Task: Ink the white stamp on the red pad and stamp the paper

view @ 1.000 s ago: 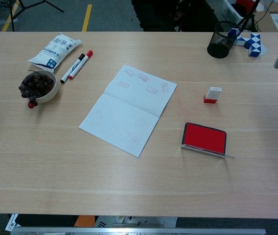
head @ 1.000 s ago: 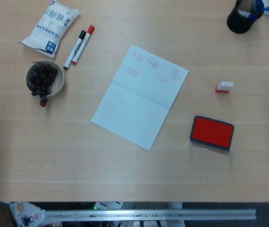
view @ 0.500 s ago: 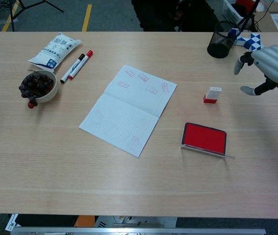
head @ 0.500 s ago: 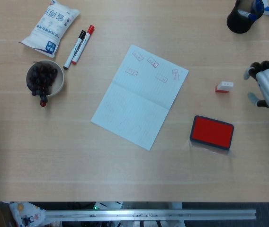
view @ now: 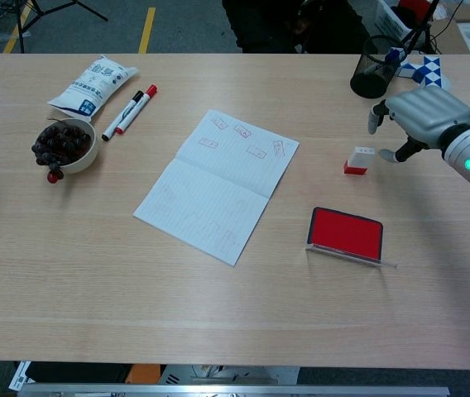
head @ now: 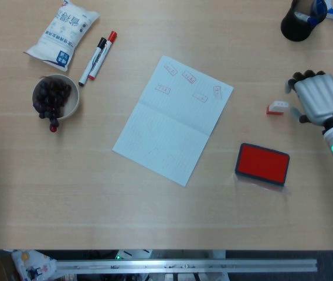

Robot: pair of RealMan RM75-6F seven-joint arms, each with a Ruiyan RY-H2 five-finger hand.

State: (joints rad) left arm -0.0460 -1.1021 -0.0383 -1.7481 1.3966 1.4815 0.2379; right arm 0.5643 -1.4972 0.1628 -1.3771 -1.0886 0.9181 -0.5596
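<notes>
on the table (head: 155,205), white stamp (head: 278,108) sits just beside open right robot hand (head: 314,97).

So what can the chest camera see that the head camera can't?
Only the chest view shows the floor beyond the table, with a yellow line, and the red pad's open clear lid from the side. Both views show the metal rail below the table's near edge. Both show the right hand open beside the white stamp, not yet holding it, the red pad, the paper with stamp marks, the bowl of dark fruit, two markers, a packet and a black cup.
</notes>
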